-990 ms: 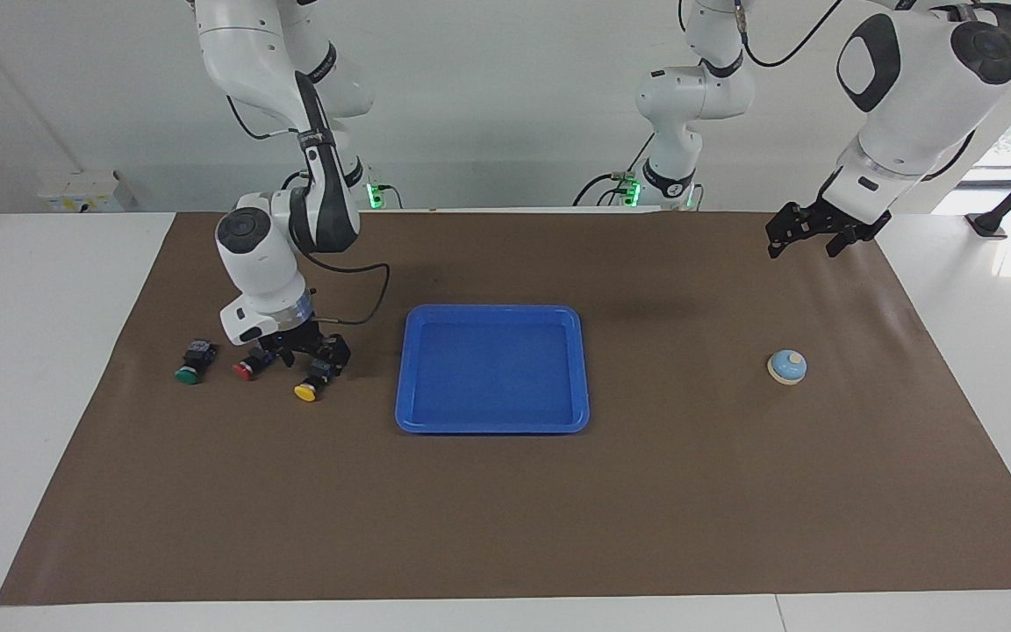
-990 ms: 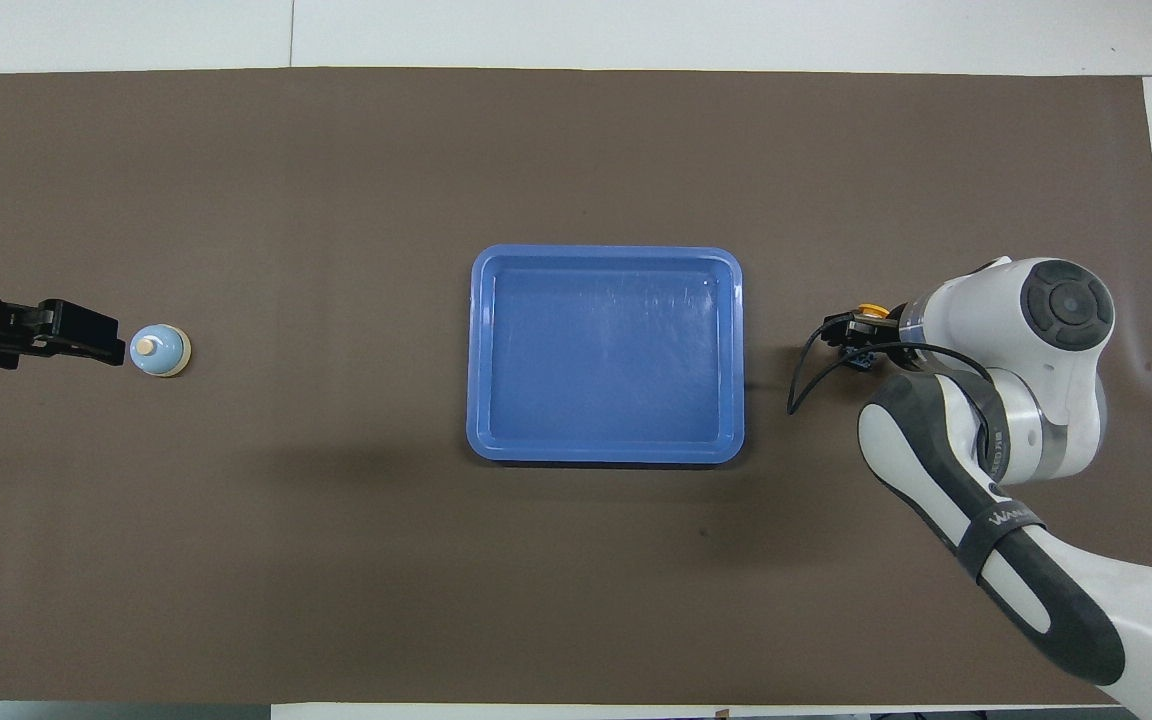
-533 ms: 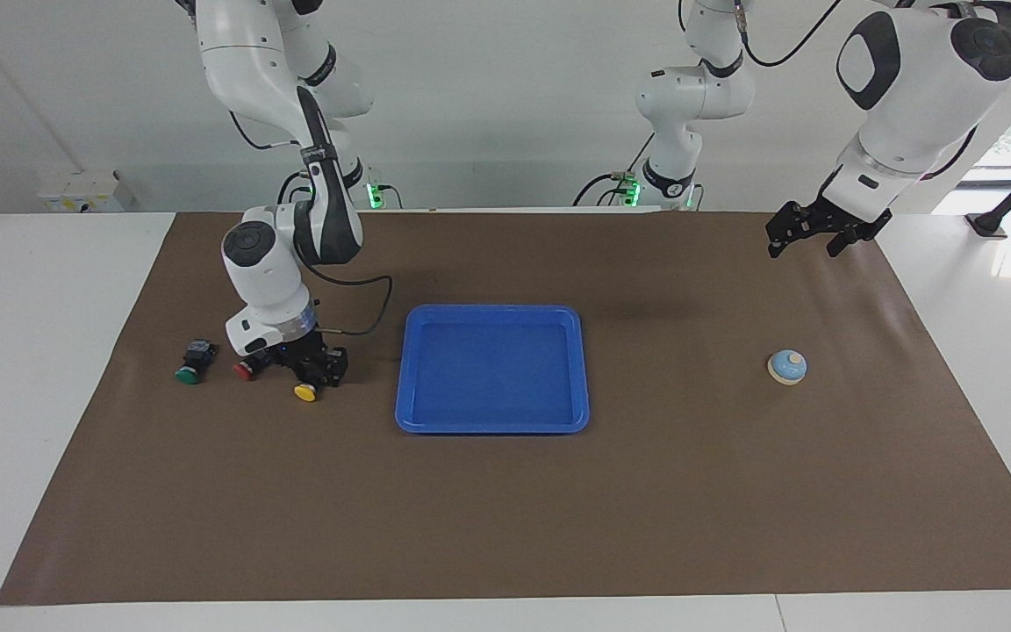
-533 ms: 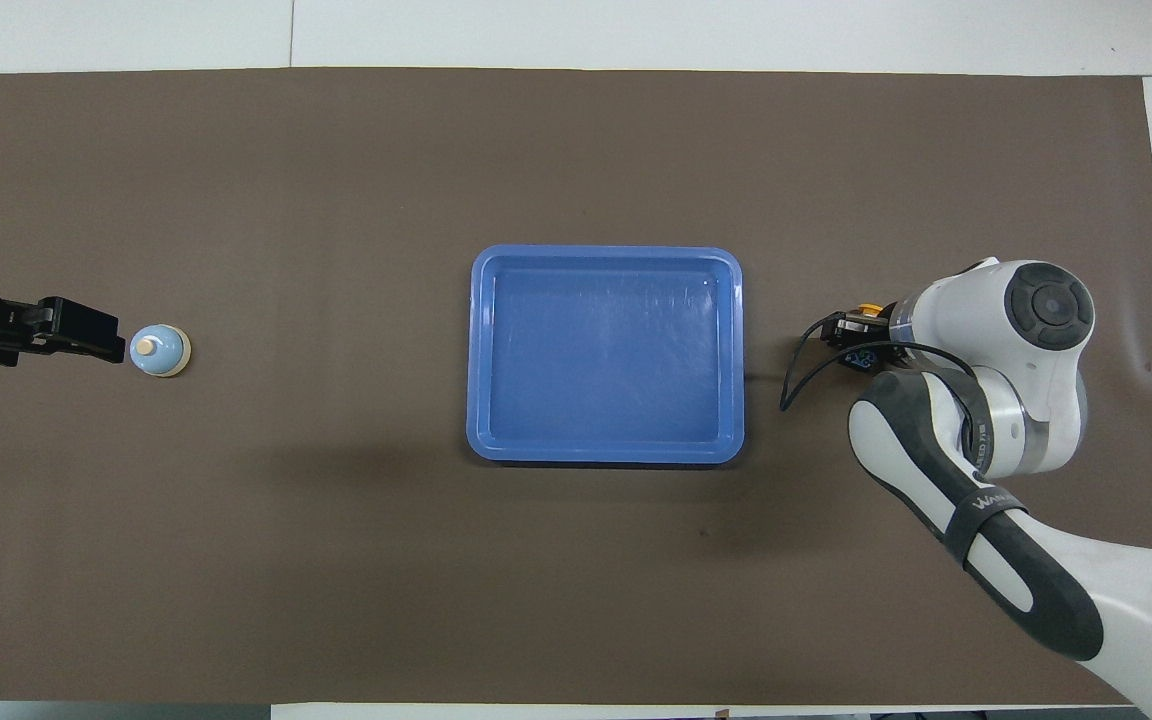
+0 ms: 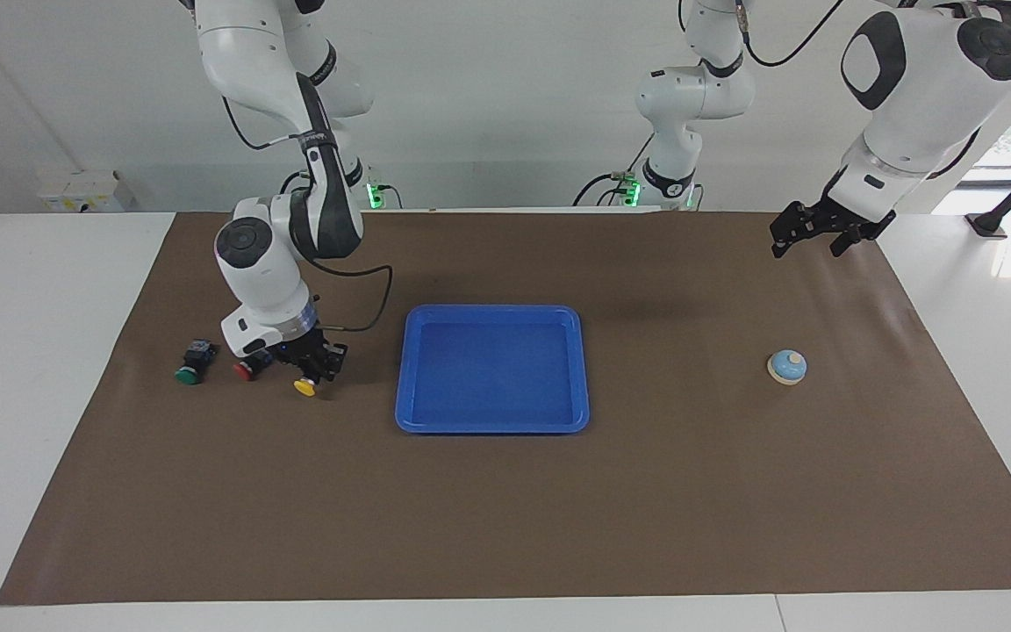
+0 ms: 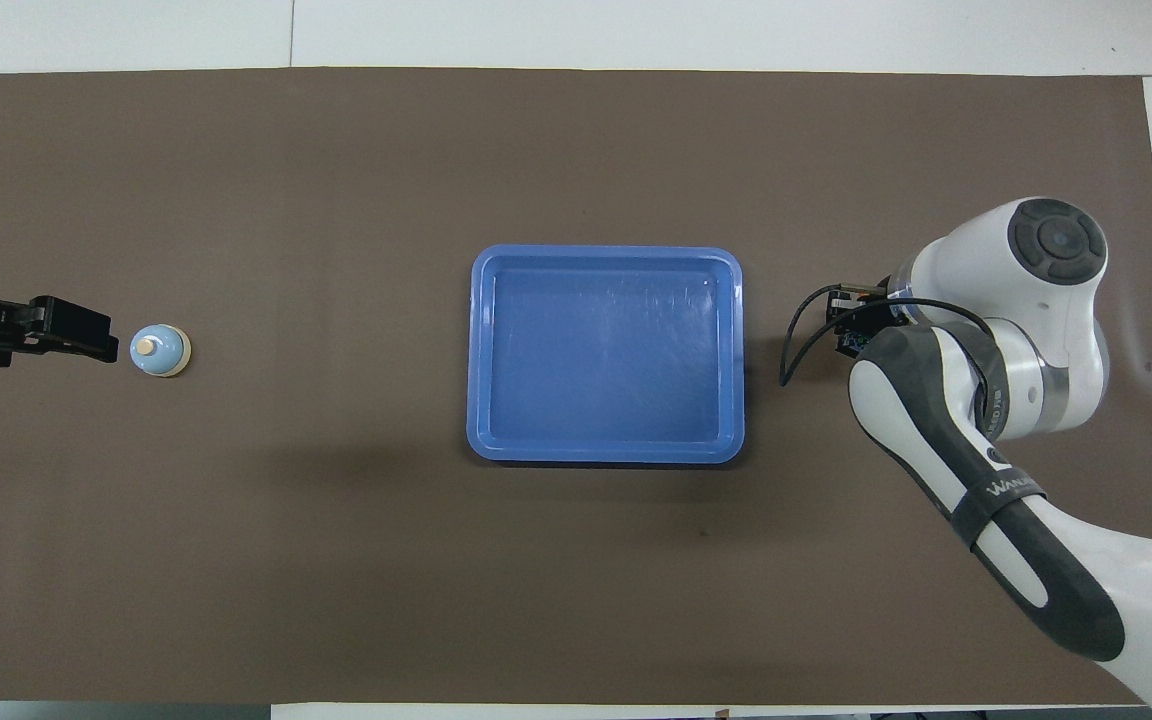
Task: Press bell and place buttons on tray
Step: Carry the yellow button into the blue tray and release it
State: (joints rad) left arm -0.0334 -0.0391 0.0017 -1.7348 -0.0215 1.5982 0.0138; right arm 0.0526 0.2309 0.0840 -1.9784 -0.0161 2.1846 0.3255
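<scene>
My right gripper (image 5: 310, 371) is down at the mat and shut on the black body of the yellow button (image 5: 304, 386), whose cap points away from the robots. I cannot tell whether that button is touching the mat. The red button (image 5: 245, 370) lies close beside it, and the green button (image 5: 187, 375) lies farther toward the right arm's end. In the overhead view my right arm covers all three. The blue tray (image 5: 492, 310) (image 6: 606, 253) lies mid-table with nothing in it. The bell (image 5: 787, 366) (image 6: 159, 350) stands toward the left arm's end. My left gripper (image 5: 808, 235) (image 6: 86, 335) waits open in the air.
A brown mat (image 5: 505, 527) covers most of the white table. A black cable (image 5: 365, 303) loops from my right wrist over the mat between the buttons and the tray.
My right gripper has closed on the yellow button and its wrist has risen slightly. The red and green buttons, tray and bell have not moved. The left arm has barely shifted.
</scene>
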